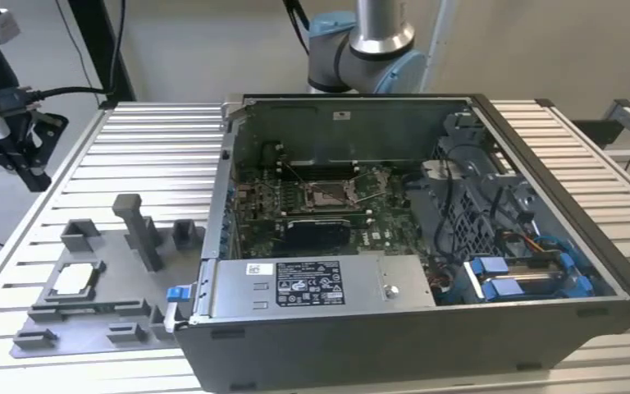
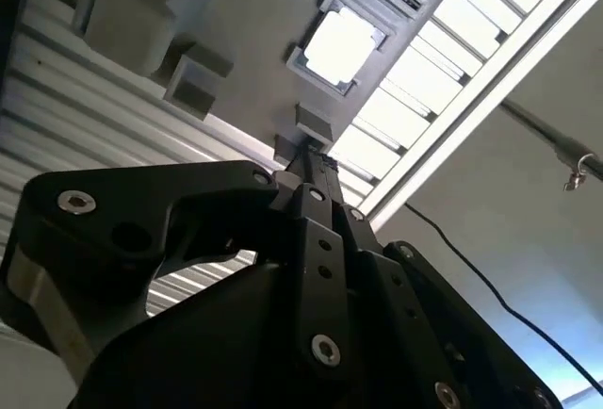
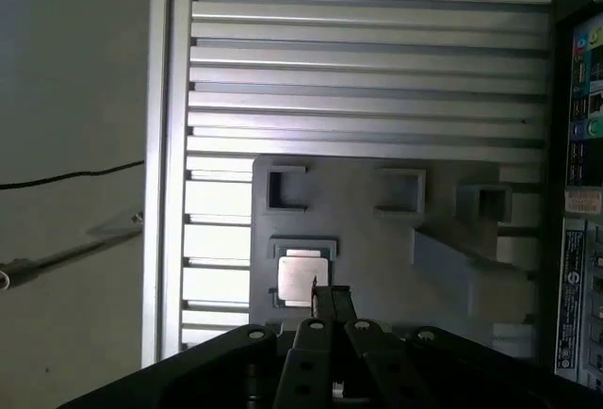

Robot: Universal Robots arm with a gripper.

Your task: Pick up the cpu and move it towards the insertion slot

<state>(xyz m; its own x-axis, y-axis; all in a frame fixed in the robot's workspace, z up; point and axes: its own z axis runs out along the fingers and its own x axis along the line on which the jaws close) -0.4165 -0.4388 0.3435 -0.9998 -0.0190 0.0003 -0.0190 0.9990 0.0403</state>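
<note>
We note the cpu (image 1: 75,281), a flat square chip with pale silvery top and darker rim, seated in a recess of the grey tray (image 1: 112,275), while the gripper (image 3: 328,298) hangs clear of it, clenched on nothing.

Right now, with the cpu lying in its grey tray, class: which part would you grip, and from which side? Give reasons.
Probably two opposite edges of the cpu, coming straight down from above. It lies flat, top face up, in a shallow recess of the tray, whose raised border seems to block a sideways approach.
</note>
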